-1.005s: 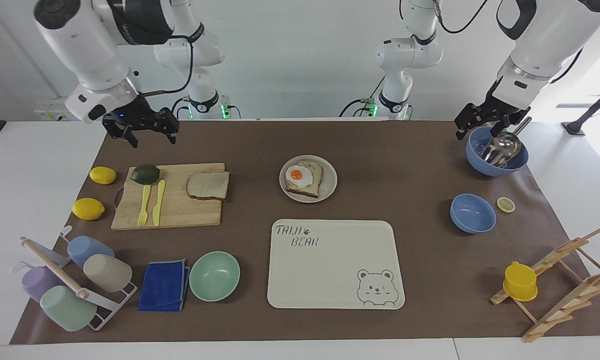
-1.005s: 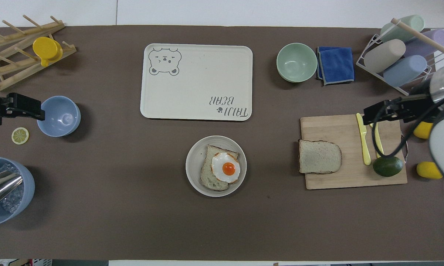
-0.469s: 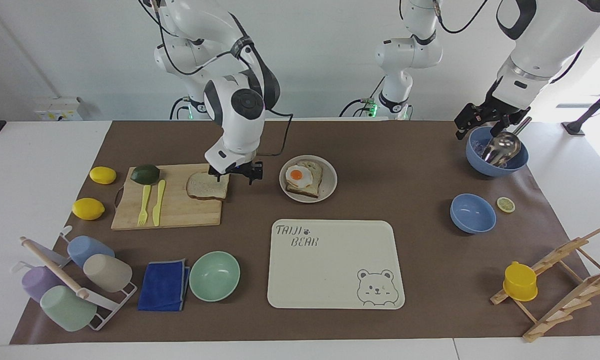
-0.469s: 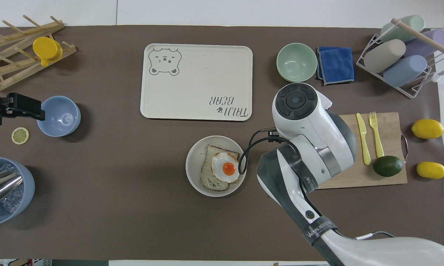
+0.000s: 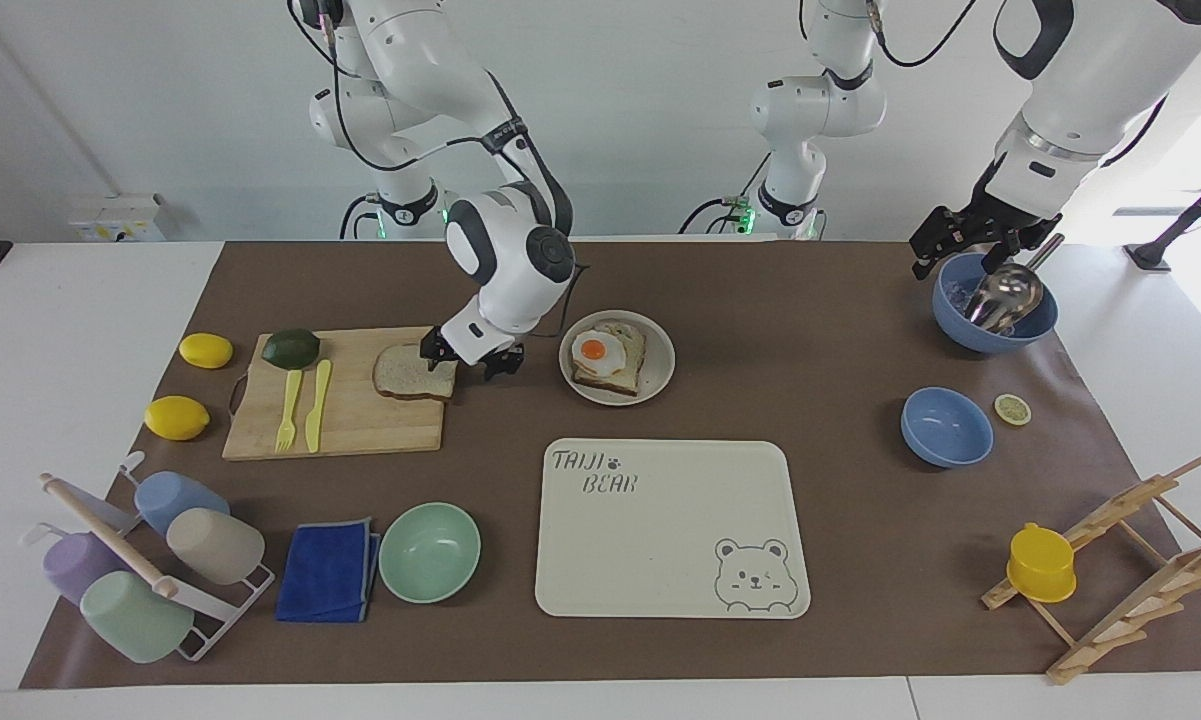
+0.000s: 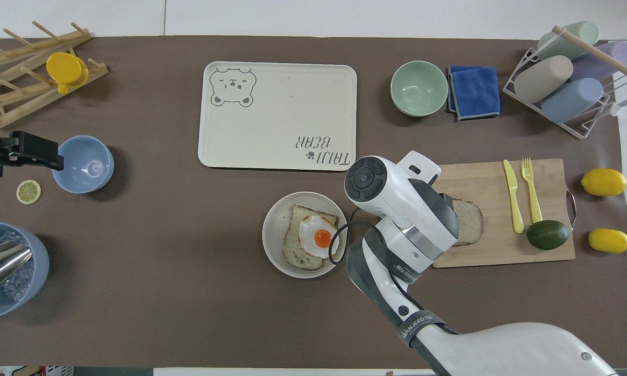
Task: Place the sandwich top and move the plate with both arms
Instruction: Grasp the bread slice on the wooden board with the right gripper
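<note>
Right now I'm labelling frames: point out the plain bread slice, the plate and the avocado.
plain bread slice [image 5: 405, 373], facing view, pale face
plate [image 5: 660, 362], facing view, bare rim
avocado [image 6: 547, 235], overhead view, middle

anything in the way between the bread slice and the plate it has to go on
Nothing visible. Bare mat lies between the bread slice on the board and the plate; the right tool is at the slice's plate-side edge.

The sandwich top [image 5: 412, 371] is a squarish slice of light-brown bread with a darker crust and a pale speckled face. It lies flat on the wooden cutting board [image 5: 345, 420], at the board's edge nearest the plate [image 5: 659, 372] (overhead, an arm hides most of it). It seems untouched, though that is hard to judge. The plate is small, round, cream-beige, resting mid-table and bearing egg-topped toast [image 5: 608, 356].
</note>
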Robot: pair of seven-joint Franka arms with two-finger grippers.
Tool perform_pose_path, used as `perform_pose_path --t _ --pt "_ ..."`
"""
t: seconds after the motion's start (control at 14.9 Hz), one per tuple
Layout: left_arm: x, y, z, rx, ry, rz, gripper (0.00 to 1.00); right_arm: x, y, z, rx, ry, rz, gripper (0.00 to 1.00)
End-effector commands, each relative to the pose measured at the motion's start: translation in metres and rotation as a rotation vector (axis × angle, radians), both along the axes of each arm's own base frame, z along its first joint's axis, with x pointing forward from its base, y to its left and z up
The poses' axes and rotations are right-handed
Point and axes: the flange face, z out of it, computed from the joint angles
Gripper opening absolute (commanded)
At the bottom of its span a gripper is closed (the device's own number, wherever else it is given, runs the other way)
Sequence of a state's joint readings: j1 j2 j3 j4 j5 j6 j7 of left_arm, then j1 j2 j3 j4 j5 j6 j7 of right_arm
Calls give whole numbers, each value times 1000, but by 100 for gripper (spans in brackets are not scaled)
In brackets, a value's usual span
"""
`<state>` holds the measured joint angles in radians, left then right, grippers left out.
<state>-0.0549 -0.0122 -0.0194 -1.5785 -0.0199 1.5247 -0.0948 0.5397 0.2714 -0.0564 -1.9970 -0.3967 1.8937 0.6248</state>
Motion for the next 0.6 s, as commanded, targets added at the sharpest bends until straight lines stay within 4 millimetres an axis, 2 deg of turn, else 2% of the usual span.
perform_pose_path --t 0.0,0.2,0.54 --pt "-6 4 0 18 8 -5 100 -8 -10 -9 -14 -9 6 95" --pt "-6 4 0 18 8 -5 100 -8 -19 -14 -23 -3 -1 79" --pt "-6 4 0 18 8 -5 100 -15 -26 -23 -22 13 4 75"
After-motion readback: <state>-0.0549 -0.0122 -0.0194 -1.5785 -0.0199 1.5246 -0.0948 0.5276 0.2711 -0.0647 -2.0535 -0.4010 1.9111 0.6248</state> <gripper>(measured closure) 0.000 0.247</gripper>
